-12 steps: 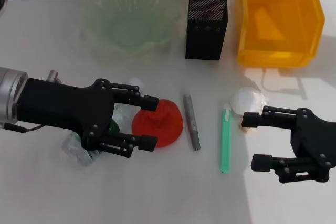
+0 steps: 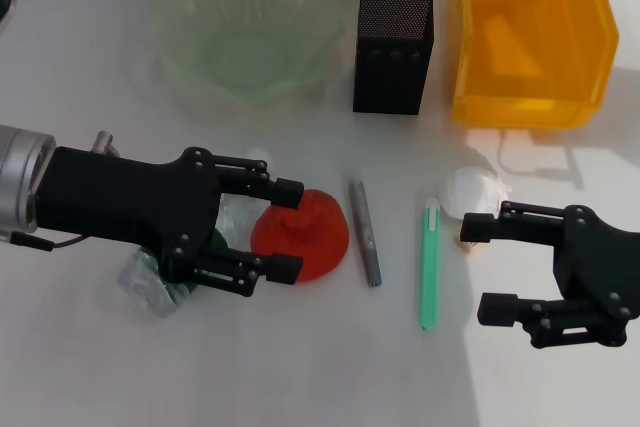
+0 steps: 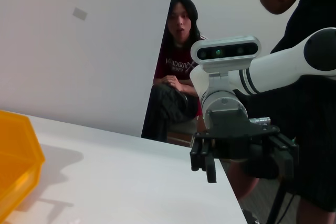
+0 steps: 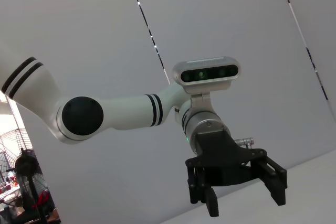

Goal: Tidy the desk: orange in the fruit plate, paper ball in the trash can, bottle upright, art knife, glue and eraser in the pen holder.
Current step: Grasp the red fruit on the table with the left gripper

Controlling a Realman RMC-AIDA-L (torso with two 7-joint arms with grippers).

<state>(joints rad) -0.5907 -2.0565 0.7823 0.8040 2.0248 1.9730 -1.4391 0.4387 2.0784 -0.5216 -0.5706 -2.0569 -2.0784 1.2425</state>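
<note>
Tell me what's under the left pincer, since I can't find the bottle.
Under the open left pincer lies the bottle on its side, mostly covered; only clear plastic and a bit of green label show. The orange sits below its fingertips.

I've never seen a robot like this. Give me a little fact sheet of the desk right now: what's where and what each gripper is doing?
left gripper: open, fingers above the orange
right gripper: open, holding nothing, near the paper ball
bottle: lying down, mostly hidden under the left gripper
glue: flat on the desk
grey metal stick: flat, beside the orange
fruit plate: empty
pen holder: upright, between fruit plate and trash can
</note>
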